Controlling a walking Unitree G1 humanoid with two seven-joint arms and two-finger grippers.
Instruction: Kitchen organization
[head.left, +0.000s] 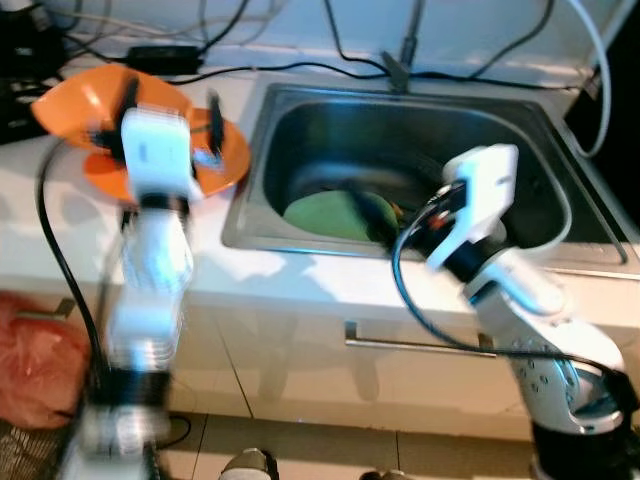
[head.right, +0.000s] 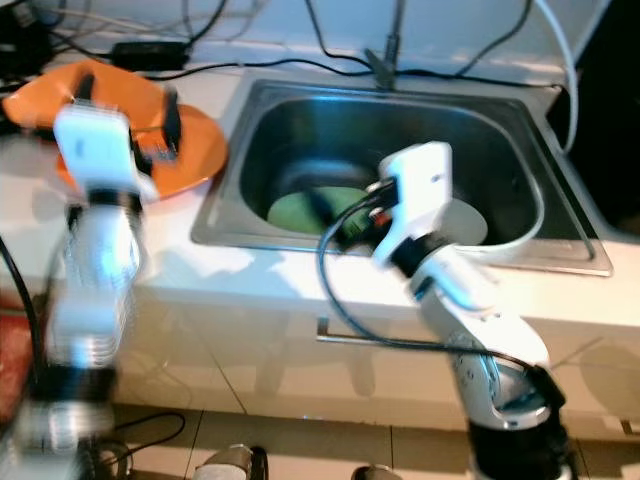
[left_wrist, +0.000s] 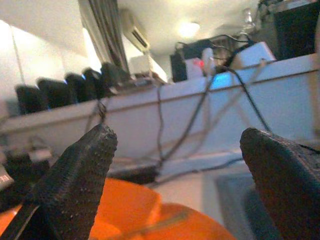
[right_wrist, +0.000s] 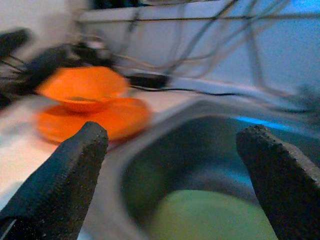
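Ahead of your left gripper, whose fingers stand wide apart, an orange bowl sits on an orange plate just below the fingertips, so going straight down there meets the dishes. Beyond them black cables lie along the back of the counter against the wall. Your right gripper, also spread open, hangs at the near rim of the sink. The basin in front of it is open, with a green plate lying on its floor.
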